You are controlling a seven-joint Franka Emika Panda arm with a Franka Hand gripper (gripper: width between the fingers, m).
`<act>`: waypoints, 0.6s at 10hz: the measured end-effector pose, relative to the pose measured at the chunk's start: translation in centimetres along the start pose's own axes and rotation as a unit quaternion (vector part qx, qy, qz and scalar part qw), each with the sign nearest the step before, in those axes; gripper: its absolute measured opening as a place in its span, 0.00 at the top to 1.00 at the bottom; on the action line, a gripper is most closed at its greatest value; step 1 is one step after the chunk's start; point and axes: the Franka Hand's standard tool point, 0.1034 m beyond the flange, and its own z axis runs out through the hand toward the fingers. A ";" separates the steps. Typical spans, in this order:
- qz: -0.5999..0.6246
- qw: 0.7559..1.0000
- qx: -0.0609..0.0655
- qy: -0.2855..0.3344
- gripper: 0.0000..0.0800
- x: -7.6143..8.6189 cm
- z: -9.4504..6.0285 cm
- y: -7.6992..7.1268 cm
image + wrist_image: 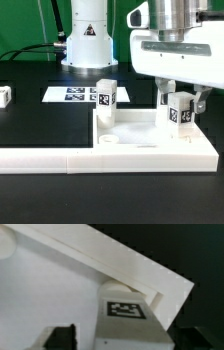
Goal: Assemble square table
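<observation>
The white square tabletop (145,138) lies flat on the black table, rim up. One white leg (106,100) with a tag stands upright at its corner on the exterior view's left. My gripper (183,106) is opening around a second tagged leg (181,113), standing upright at the far corner on the exterior view's right. Its lower end touches the tabletop. In the wrist view the leg (126,314) sits between my dark fingers (62,336), against the tabletop's corner rim (150,277). A third leg (5,95) lies at the far left edge.
The long white L-shaped barrier (50,158) runs along the front, against the tabletop's near edge. The marker board (72,95) lies flat behind the tabletop, in front of the robot base (88,45). Black table surface lies on the exterior view's left.
</observation>
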 end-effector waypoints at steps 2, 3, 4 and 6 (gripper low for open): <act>-0.086 0.996 -0.002 -0.001 0.20 -0.2 0.0 -0.1; -0.143 0.990 -0.003 0.000 0.20 -0.3 0.1 -0.2; -0.195 0.981 -0.006 0.000 0.19 -0.3 0.1 -0.2; -0.286 0.958 -0.013 -0.005 0.19 -0.3 0.0 -0.3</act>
